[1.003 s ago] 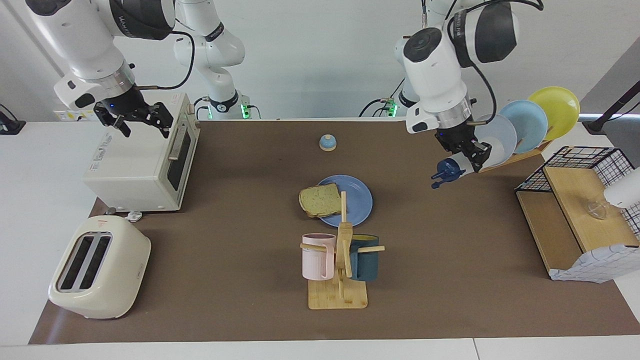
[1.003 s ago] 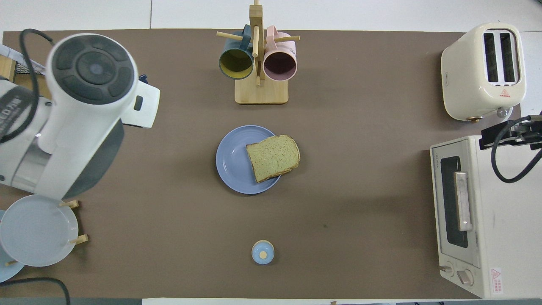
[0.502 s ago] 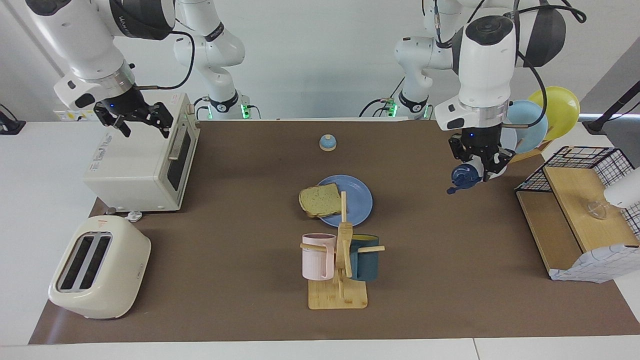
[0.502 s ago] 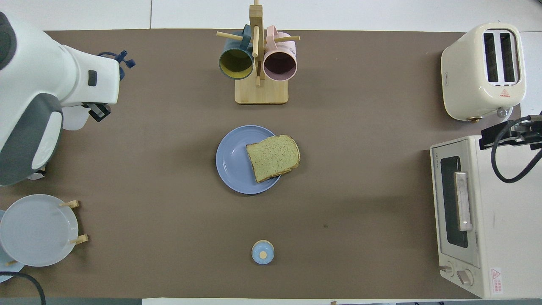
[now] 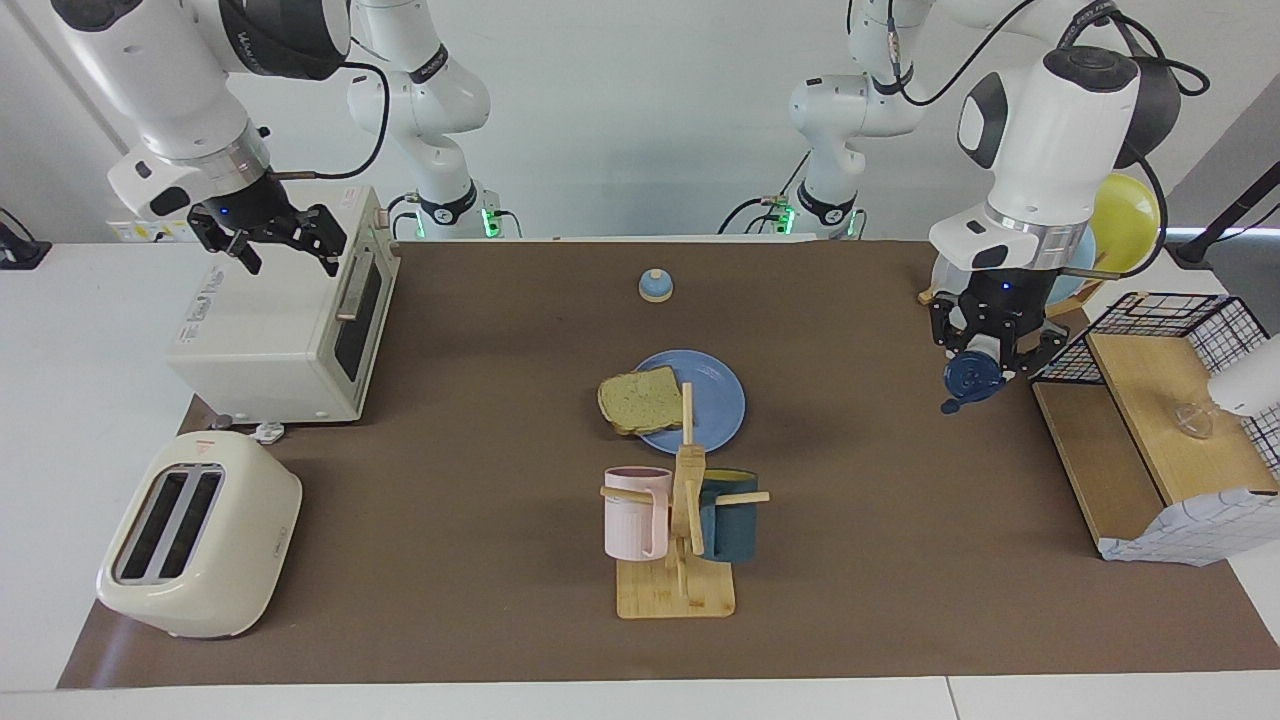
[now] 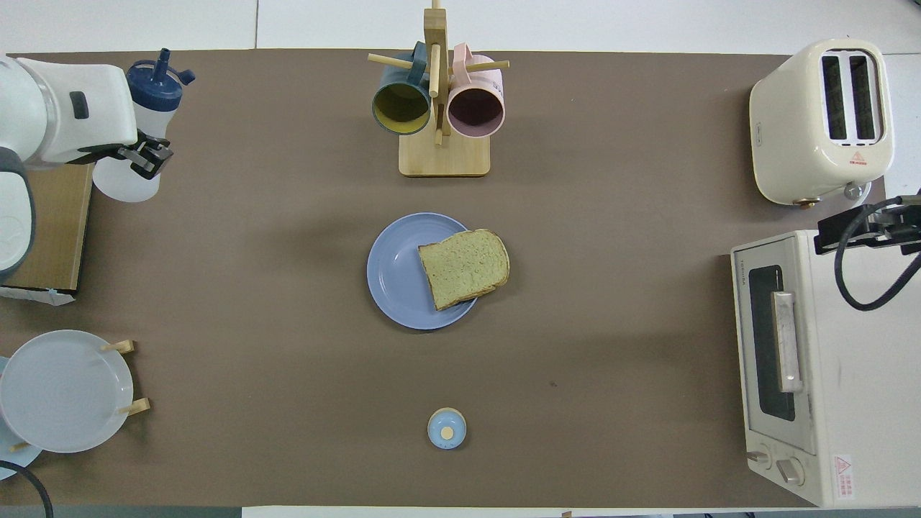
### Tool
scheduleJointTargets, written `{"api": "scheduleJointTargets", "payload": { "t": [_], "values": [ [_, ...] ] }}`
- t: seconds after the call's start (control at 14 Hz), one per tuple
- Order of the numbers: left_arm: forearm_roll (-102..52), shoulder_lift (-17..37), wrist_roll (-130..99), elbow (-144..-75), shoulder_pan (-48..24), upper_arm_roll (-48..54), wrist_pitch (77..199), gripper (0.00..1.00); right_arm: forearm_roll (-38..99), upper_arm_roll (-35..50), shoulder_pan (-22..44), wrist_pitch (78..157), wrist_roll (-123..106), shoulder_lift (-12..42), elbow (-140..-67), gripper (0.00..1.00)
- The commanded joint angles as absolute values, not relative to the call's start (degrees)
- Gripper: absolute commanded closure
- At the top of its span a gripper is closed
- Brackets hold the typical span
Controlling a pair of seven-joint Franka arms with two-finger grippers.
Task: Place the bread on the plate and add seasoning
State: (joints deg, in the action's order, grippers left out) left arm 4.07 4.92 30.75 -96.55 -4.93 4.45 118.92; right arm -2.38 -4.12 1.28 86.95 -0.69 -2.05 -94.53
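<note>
While the seasoning (image 6: 137, 133) was held clamped in the left gripper (image 5: 985, 352) over the table's left-arm end, the plate (image 6: 392, 277) with the bread (image 6: 464, 267) lay toward four o'clock in the overhead view. The bottle's long axis was seen tipped, cap (image 5: 968, 378) low. The right gripper (image 5: 283, 240) was kept wide open above the toaster oven (image 5: 285, 325), waiting.

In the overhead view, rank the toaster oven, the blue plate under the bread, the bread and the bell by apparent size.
Largest to smallest:
1. toaster oven
2. blue plate
3. bread
4. bell
None look alike.

Medium-blue plate (image 6: 392, 277), yellow-green bread (image 6: 463, 267) with brown crust, navy-capped white seasoning bottle (image 6: 147, 129), brown table mat (image 6: 611, 324)
</note>
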Motion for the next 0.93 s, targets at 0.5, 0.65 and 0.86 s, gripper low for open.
{"api": "scheduleJointTargets", "payload": {
  "t": [0.5,0.65,0.86],
  "values": [
    [-2.11,-3.42,16.62,-118.46,-3.08,4.92,149.91,1.00,-1.23,-4.22,0.88,87.01,-2.46,-2.20,-94.57,0.00],
    [-4.03,-4.13,15.56,-121.28,-3.08,4.92,155.28,1.00,-1.14,-4.22,0.88,87.01,-2.46,-2.20,-94.57,0.00],
    [-6.58,-4.04,15.47,-123.91,-3.34,4.92,161.08,1.00,-1.23,-4.22,0.88,87.01,-2.46,-2.20,-94.48,0.00]
  ]
}}
